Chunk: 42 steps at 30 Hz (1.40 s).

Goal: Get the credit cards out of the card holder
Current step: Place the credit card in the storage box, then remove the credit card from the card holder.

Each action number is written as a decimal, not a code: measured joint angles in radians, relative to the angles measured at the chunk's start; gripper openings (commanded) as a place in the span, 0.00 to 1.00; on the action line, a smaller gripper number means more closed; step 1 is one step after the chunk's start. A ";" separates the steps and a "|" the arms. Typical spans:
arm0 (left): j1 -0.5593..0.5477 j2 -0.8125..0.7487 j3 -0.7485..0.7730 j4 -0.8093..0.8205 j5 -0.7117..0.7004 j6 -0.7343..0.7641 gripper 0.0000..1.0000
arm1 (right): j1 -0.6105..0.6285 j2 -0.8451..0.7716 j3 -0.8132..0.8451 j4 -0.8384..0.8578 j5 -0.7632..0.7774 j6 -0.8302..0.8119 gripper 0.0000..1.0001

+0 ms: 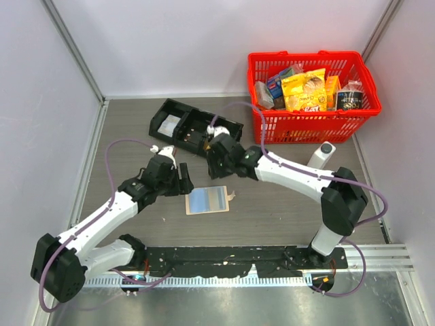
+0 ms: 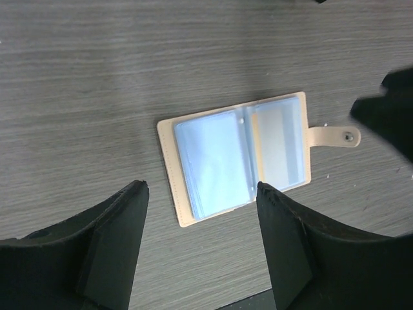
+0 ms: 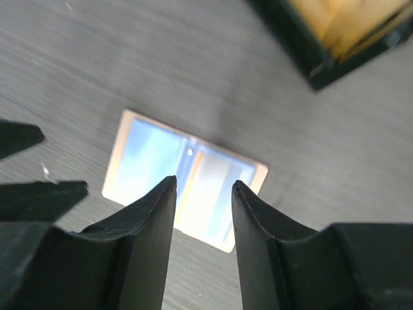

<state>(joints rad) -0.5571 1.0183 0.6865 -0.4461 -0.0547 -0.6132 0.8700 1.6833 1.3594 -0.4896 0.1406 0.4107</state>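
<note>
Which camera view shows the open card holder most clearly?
The left wrist view: the card holder lies whole and sharp, blue pockets and tab visible. The right wrist view is blurred, with the right tool covering part. The top view shows it small.

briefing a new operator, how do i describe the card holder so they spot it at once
Find the red basket at the far right of the table, then the black tray left of it. Nearer than the tray, the card holder lies open: the only thin tan wallet, pale blue inside, with a small tab.
</note>
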 measured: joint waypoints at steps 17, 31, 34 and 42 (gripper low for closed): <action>-0.042 0.278 -0.006 0.007 -0.004 -0.059 0.62 | 0.065 0.037 -0.292 0.149 0.041 0.265 0.45; -0.063 0.337 -0.006 0.010 -0.004 -0.069 0.46 | 0.065 0.089 -0.293 0.170 0.022 0.277 0.41; -0.064 0.352 -0.008 0.012 0.000 -0.070 0.37 | 0.066 0.090 -0.293 0.175 0.011 0.277 0.38; -0.064 0.354 -0.010 0.021 0.005 -0.072 0.26 | 0.084 0.090 -0.279 0.159 0.003 0.273 0.33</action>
<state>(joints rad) -0.6209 1.3724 0.6762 -0.4252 -0.0498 -0.6849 0.9539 1.7737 1.0805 -0.3302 0.1440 0.6838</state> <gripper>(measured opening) 0.285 0.341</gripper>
